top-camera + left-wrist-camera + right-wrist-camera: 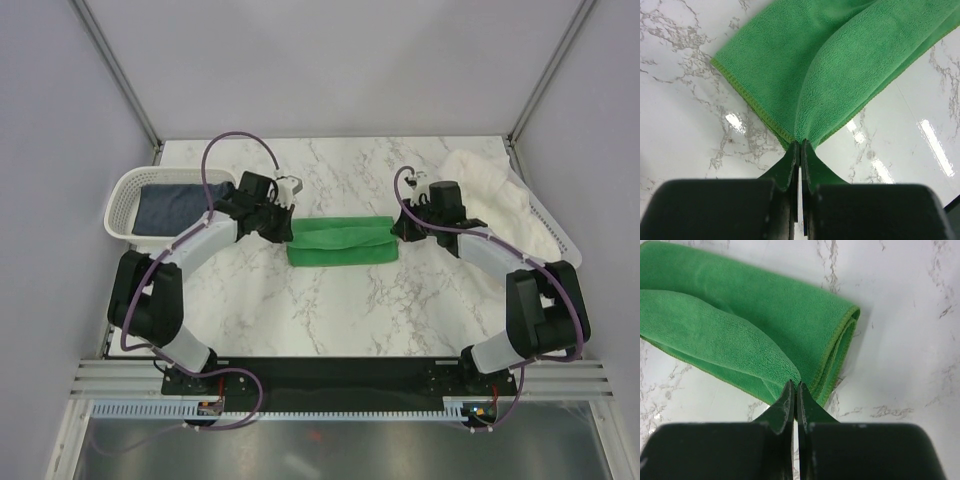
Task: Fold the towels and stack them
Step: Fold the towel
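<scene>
A bright green towel (340,240) lies folded into a long strip on the marble table between my two arms. My left gripper (287,226) is shut on its left end; the left wrist view shows the green towel (830,65) pinched at my left gripper (800,143) and lifted into a fold. My right gripper (396,228) is shut on the right end, where the green towel (740,330) rises into the tips of my right gripper (796,385). A dark navy towel (172,205) lies in the left basket. The large white towel (490,195) is heaped at the back right.
A white perforated basket (122,205) stands at the table's left edge holding the navy cloth. Another white basket (556,232) sits at the right edge under the white heap. Marble table (330,310) stretches toward the arm bases.
</scene>
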`<state>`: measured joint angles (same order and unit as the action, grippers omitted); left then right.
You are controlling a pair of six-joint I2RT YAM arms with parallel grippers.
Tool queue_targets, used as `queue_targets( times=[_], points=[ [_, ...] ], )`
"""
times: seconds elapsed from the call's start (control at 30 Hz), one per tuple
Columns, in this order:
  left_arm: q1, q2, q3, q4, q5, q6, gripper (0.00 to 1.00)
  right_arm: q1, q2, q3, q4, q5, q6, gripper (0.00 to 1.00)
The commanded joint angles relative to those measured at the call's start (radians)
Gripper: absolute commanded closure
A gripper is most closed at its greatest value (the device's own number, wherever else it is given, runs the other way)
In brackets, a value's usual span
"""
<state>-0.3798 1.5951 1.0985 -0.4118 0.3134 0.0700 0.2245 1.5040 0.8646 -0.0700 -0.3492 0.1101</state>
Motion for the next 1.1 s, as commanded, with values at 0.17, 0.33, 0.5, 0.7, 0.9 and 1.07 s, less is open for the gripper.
queue_targets(
  times=[0.17, 0.33, 0.5, 0.7, 0.9, 1.07],
  points=[
    [-0.051, -0.040, -0.043, 0.013, -0.077, -0.044, 0.98, 0.012, -0.059, -0.084, 0.062, 0.036, 0.040, 1.00],
    [-0.070, -0.011, -0.049, -0.010, -0.122, -0.055, 0.97, 0.013, -0.056, -0.104, 0.062, 0.059, 0.057, 1.00],
    [-0.085, -0.015, -0.058, -0.024, -0.148, -0.056, 0.98, 0.019, -0.070, -0.127, 0.062, 0.058, 0.066, 0.99],
    [-0.088, -0.023, -0.069, -0.047, -0.169, -0.055, 0.95, 0.029, -0.054, -0.139, 0.061, 0.076, 0.074, 0.89],
    [-0.094, -0.007, -0.066, -0.090, -0.151, -0.059, 0.83, 0.032, -0.109, -0.142, 0.032, 0.116, 0.082, 0.63],
    [-0.094, -0.050, -0.063, -0.140, -0.099, -0.049, 0.63, 0.032, -0.162, -0.102, -0.048, 0.151, 0.094, 0.61]
  ],
)
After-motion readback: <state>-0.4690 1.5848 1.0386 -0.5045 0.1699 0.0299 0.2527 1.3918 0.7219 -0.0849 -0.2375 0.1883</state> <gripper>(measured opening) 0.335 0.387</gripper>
